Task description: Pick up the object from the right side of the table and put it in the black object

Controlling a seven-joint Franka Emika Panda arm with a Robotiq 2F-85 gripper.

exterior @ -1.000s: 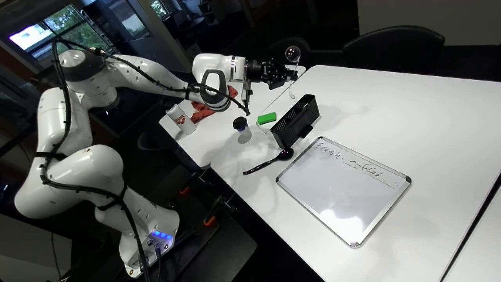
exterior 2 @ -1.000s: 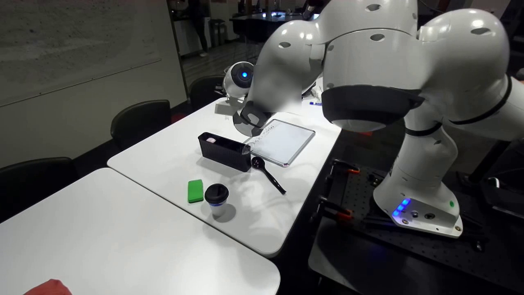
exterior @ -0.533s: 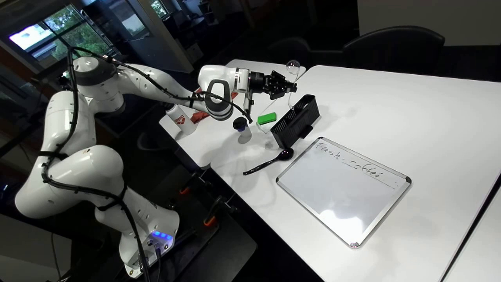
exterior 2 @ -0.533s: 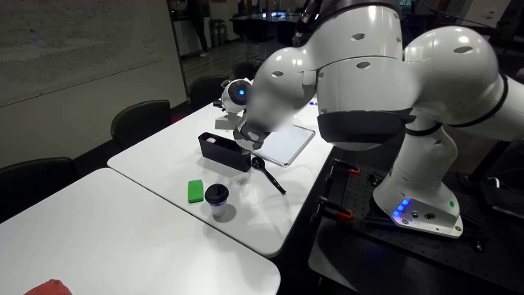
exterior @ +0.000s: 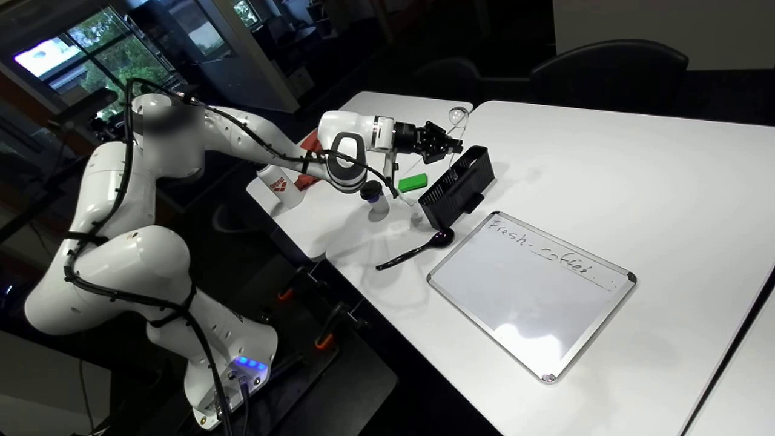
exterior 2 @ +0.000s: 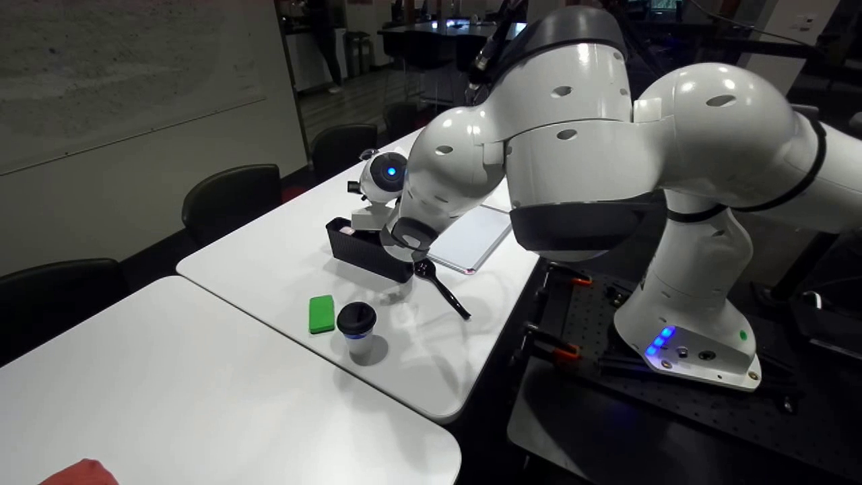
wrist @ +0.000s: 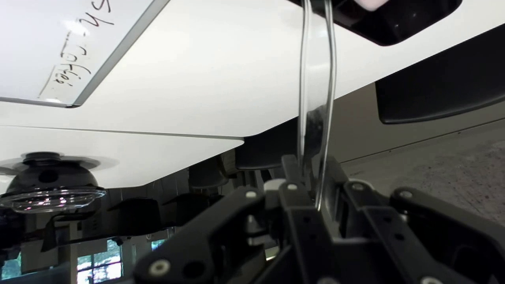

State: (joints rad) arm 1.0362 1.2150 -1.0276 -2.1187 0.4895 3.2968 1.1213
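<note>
The clear see-through object [exterior: 458,116] is long and slim with a round bulb at its top. It is held upright in the air, and its bulb shows faintly in an exterior view [exterior 2: 368,154]. My gripper [exterior: 457,146] is shut on its thin stem. In the wrist view the stem [wrist: 332,67] runs out between the fingertips [wrist: 311,167]. The black object is a slotted open-topped container [exterior: 457,191], also seen in an exterior view [exterior 2: 367,259] and the wrist view [wrist: 410,25]. The stem's lower end overlaps its opening; I cannot tell whether it is inside.
A pinkish piece [exterior 2: 347,230] lies in the container. A black spoon [exterior: 418,249] and the whiteboard [exterior: 533,297] lie close by. A green block [exterior: 413,182], a lidded cup [exterior: 376,198], a white bottle [exterior: 280,184] and a red cloth [exterior: 310,175] are also there.
The arm has come down and shifted slightly toward the container, with the clear object still in the gripper. The stem's lower end went from above the container down to its opening.
</note>
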